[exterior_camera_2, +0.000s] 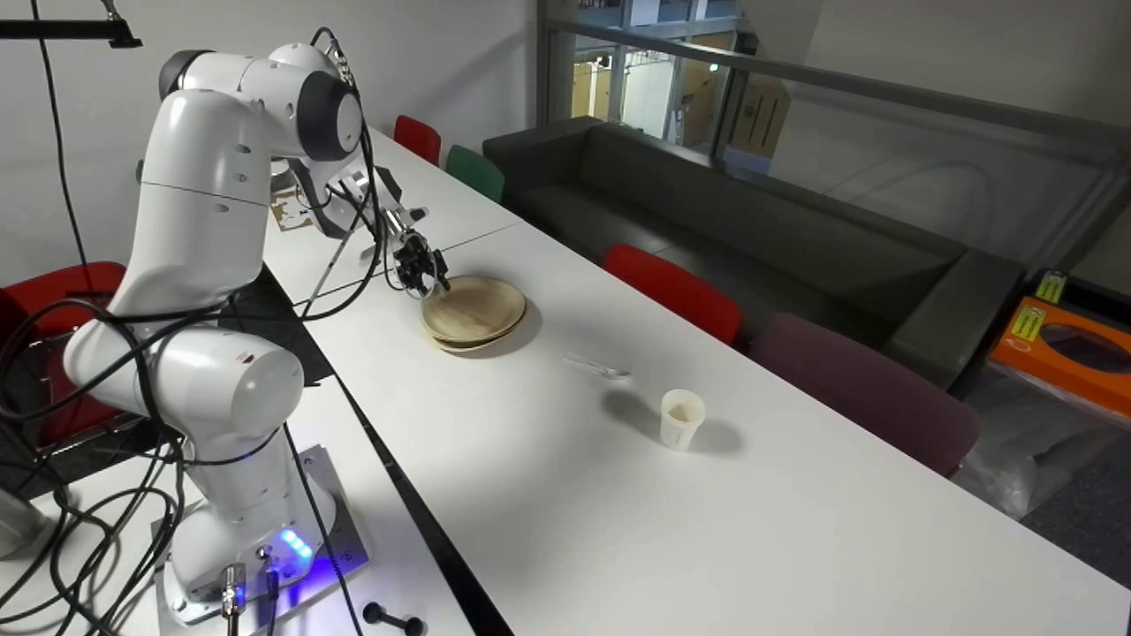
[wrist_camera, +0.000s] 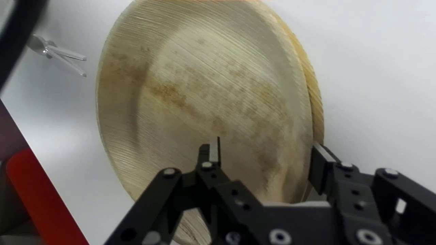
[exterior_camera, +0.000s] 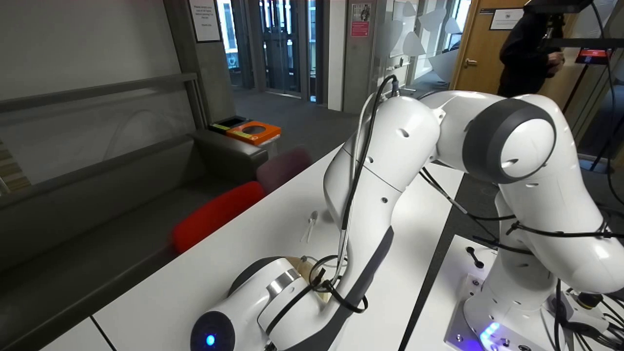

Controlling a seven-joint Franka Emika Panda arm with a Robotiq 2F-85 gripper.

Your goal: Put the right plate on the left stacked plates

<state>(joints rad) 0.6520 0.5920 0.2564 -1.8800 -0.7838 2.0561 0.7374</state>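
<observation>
The right plate (wrist_camera: 204, 95), pale-rimmed with brown blotches on its inner face, lies on top of the left stacked plates (wrist_camera: 316, 102), whose golden-brown edge shows along its right side in the wrist view. The pile also shows in an exterior view, with the right plate (exterior_camera_2: 473, 307) above the lower edge of the left stacked plates (exterior_camera_2: 464, 348). My gripper (wrist_camera: 267, 149) is open at the pile's near rim. One finger is over the inner face, the other just outside the rim. The gripper (exterior_camera_2: 435, 283) is hidden behind the arm in an exterior view.
Clear plastic cutlery (exterior_camera_2: 601, 366) lies on the white table near the pile. A pale cup (exterior_camera_2: 680, 420) stands farther along the table. A red chair (exterior_camera_2: 671, 291) and a dark purple chair (exterior_camera_2: 866, 389) stand at the table's edge before a grey sofa (exterior_camera_2: 751, 221).
</observation>
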